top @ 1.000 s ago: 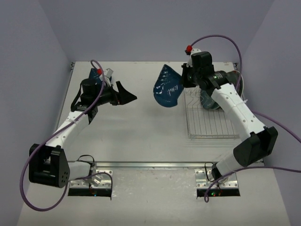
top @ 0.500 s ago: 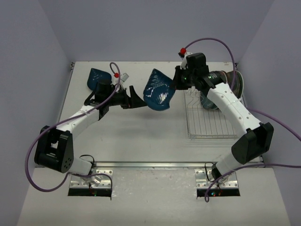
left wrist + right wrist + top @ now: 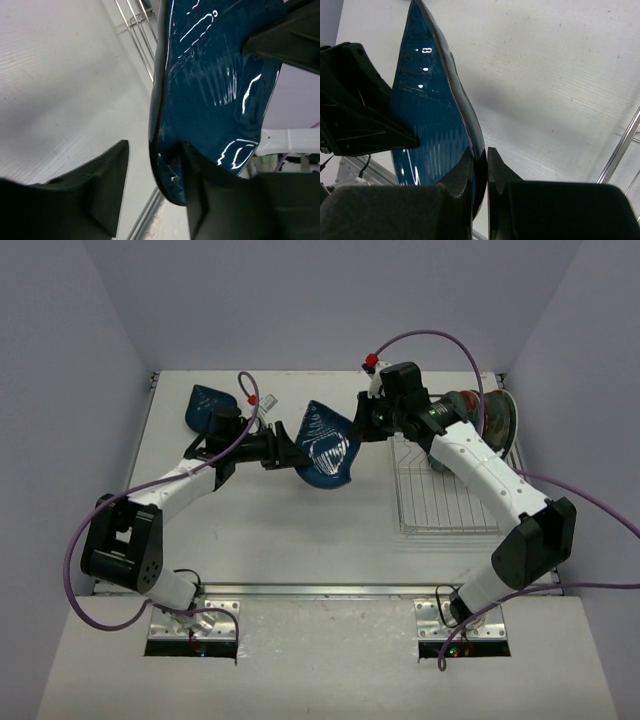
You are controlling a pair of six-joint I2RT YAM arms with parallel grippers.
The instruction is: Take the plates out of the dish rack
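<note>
A dark blue plate (image 3: 325,450) hangs on edge above the table's middle, between both arms. My right gripper (image 3: 362,428) is shut on its right rim; in the right wrist view both fingers (image 3: 465,165) pinch the plate (image 3: 425,110). My left gripper (image 3: 292,452) straddles the opposite rim. In the left wrist view, one finger (image 3: 200,200) touches the plate (image 3: 215,75) face. The other finger (image 3: 100,185) stands a small gap off it. The dish rack (image 3: 450,502) lies at the right, holding a red-rimmed plate (image 3: 495,418) and a teal one (image 3: 440,455).
Another dark blue plate (image 3: 203,403) lies on the table at the far left, behind my left arm. The rack's wires (image 3: 140,40) show past the held plate. Purple cables arc over both arms. Walls close in the table on three sides.
My right arm carried the blue plate leftward from the rack side. My left gripper moved right to meet it, and its jaws narrowed around the plate's rim.
</note>
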